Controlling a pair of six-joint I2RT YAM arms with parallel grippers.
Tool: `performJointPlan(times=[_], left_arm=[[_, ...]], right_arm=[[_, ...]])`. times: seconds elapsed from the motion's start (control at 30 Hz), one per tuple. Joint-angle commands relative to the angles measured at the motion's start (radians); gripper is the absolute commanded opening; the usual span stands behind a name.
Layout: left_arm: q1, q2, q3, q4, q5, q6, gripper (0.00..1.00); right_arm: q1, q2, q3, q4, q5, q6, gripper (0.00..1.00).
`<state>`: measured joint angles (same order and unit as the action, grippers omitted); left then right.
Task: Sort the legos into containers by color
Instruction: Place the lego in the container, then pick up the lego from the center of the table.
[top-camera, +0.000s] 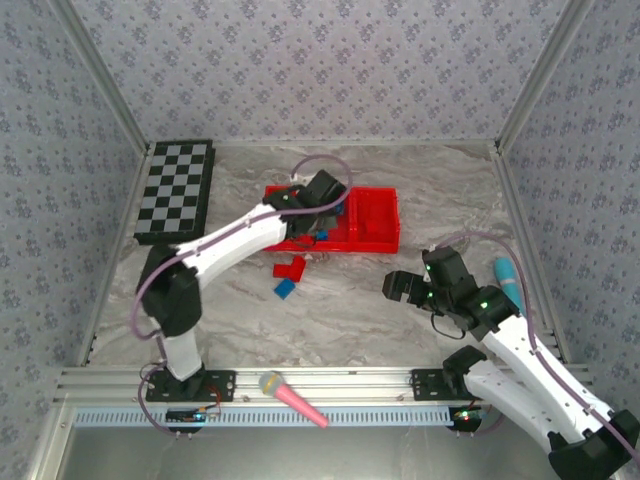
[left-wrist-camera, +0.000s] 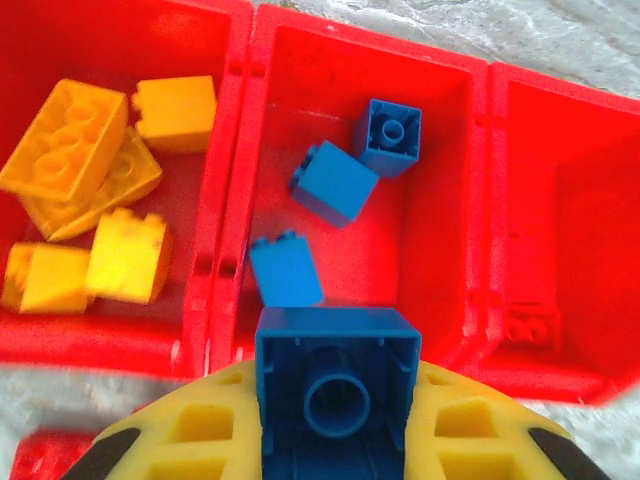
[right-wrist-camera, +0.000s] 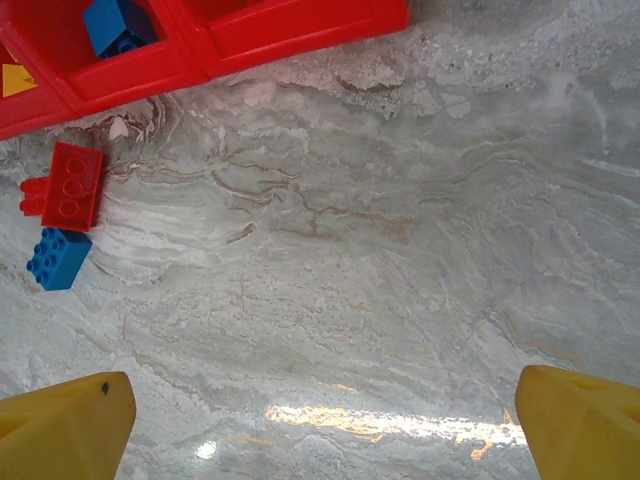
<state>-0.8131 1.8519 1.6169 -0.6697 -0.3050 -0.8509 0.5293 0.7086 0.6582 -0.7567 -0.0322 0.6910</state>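
My left gripper (left-wrist-camera: 337, 432) is shut on a blue lego (left-wrist-camera: 335, 345), held hollow side up over the near wall of the middle container (left-wrist-camera: 440, 250) of the red tray (top-camera: 375, 215). Three blue legos (left-wrist-camera: 333, 183) lie in that container. Several yellow legos (left-wrist-camera: 70, 150) fill the left container, and a red one (left-wrist-camera: 530, 325) lies in the right container. On the table in front of the tray rest two red legos (right-wrist-camera: 70, 185) and a blue lego (right-wrist-camera: 58, 257). My right gripper (right-wrist-camera: 325, 440) hangs open over bare marble, right of them.
A black-and-white checkerboard (top-camera: 177, 190) lies at the back left. A pink microphone toy (top-camera: 295, 398) rests on the near rail between the arm bases. A teal object (top-camera: 508, 280) lies by the right wall. Patterned walls close in the table.
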Motion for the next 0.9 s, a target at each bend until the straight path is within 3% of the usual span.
performJointPlan(times=[0.0,0.2,0.3,0.5,0.7,0.87], left_arm=[[0.032,0.105,0.107,-0.064,0.105,0.132,0.1],[0.066,0.211,0.172,-0.017,0.186,0.15,0.2],[0.073,0.232,0.175,0.028,0.219,0.156,0.42],[0.075,0.215,0.158,0.079,0.271,0.202,0.69],[0.075,0.066,0.053,0.075,0.232,0.312,0.91],[0.075,-0.148,-0.194,0.095,0.231,0.4,0.93]], right_arm=[[-0.009,-0.014,0.026,-0.043,0.024,-0.017,1.0],[-0.016,-0.037,0.03,-0.098,0.034,-0.04,1.0],[-0.027,-0.046,0.041,-0.122,0.041,-0.053,1.0],[-0.047,-0.034,0.057,-0.114,0.03,-0.053,1.0],[-0.049,-0.009,0.047,-0.084,0.022,-0.053,1.0],[-0.051,-0.008,0.049,-0.088,0.02,-0.054,1.0]])
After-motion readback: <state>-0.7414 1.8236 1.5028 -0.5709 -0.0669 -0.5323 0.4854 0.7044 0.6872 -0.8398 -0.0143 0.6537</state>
